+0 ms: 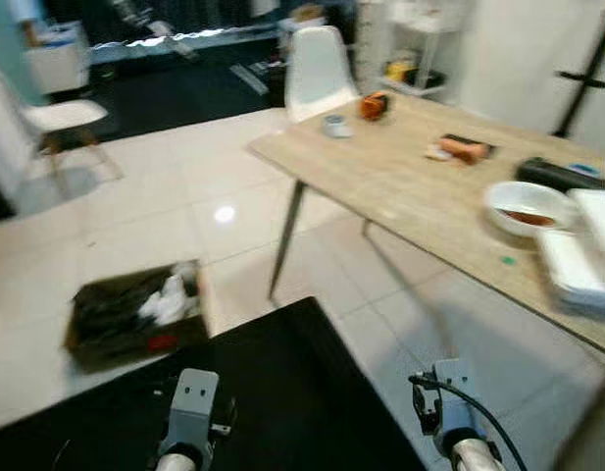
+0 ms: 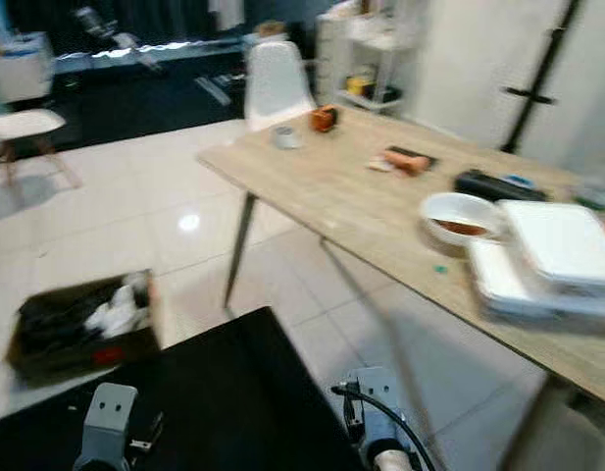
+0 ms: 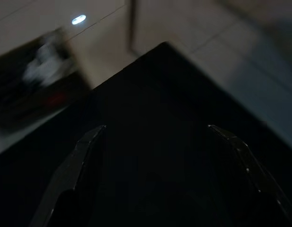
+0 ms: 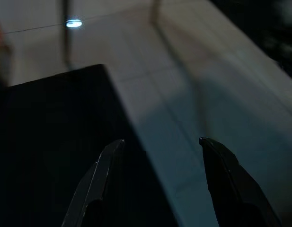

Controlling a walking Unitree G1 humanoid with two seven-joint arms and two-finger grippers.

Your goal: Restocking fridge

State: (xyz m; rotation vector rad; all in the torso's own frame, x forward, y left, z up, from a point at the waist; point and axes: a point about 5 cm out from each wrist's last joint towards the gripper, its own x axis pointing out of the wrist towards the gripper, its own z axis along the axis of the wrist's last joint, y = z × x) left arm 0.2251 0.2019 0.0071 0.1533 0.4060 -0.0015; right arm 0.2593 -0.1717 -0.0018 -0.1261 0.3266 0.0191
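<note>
Hung low over a black surface [image 1: 282,392], left gripper [image 3: 157,142] and right gripper [image 4: 160,151], fingers apart, empty. Judged barely begun: nothing carried, no fridge seen. Lay on the wooden table [image 1: 400,186] ahead: white containers [image 2: 547,255], a bowl [image 1: 529,206]. Stood left on the floor, a cluttered box [image 1: 135,314].

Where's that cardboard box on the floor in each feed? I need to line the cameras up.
Left eye view: cardboard box on the floor, lower left, left of the table leg.
Right eye view: far lower left.
Left wrist view: blurred, beyond the black surface.
Right wrist view: cannot make it out.
Shared landmark: the light's reflection on the floor.
</note>
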